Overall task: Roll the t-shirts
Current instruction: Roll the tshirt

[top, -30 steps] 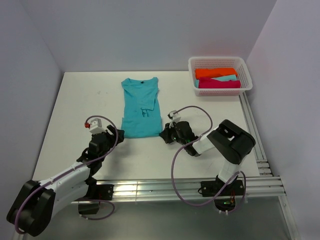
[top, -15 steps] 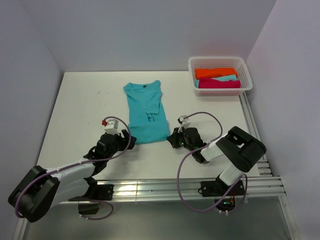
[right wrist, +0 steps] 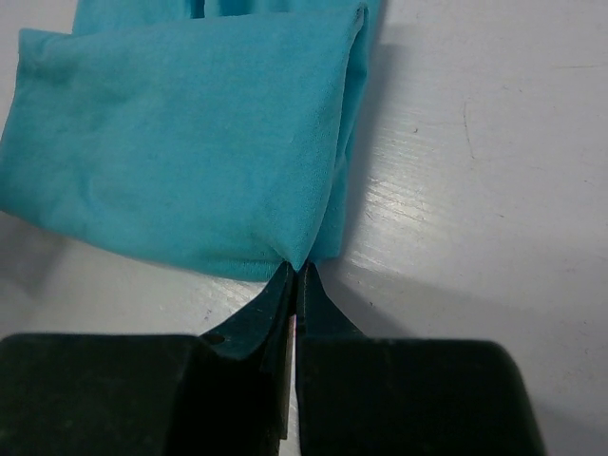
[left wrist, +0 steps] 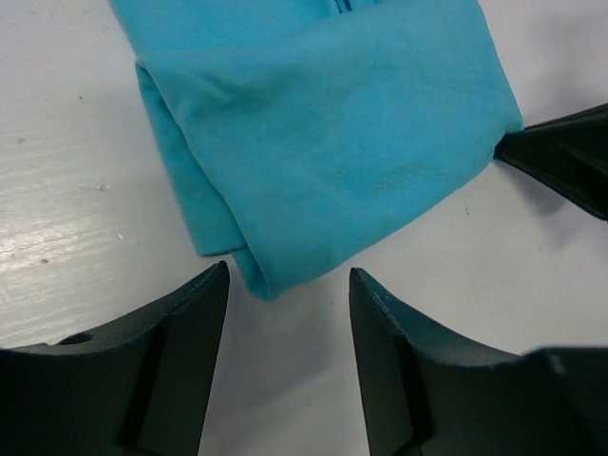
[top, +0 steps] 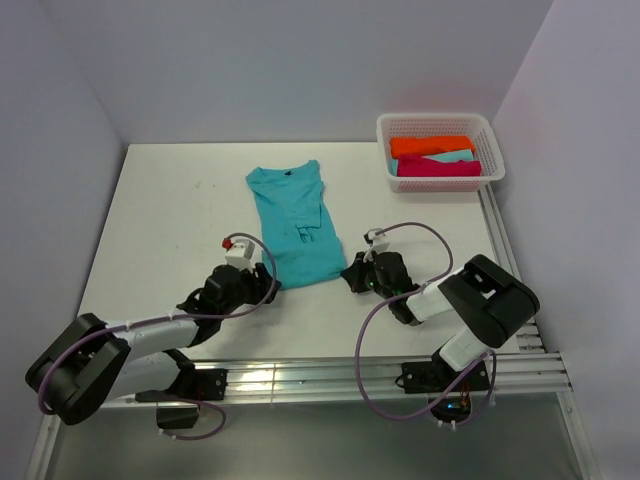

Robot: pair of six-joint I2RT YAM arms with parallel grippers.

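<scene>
A teal t-shirt, folded into a long strip with its dark neck label at the far end, lies in the middle of the white table. My left gripper is open at the shirt's near left corner; in the left wrist view the cloth ends just ahead of the gap between my fingers. My right gripper is shut on the near right corner of the shirt; the right wrist view shows the cloth pinched at my fingertips.
A white mesh basket at the back right holds orange, pale aqua and magenta bundles. Aluminium rails run along the near edge and right side. Purple walls stand around the table.
Both grippers have moved right, the left one also toward the near edge, and the shirt's near end has shifted right with them. The left gripper now sits at the shirt's near left corner.
</scene>
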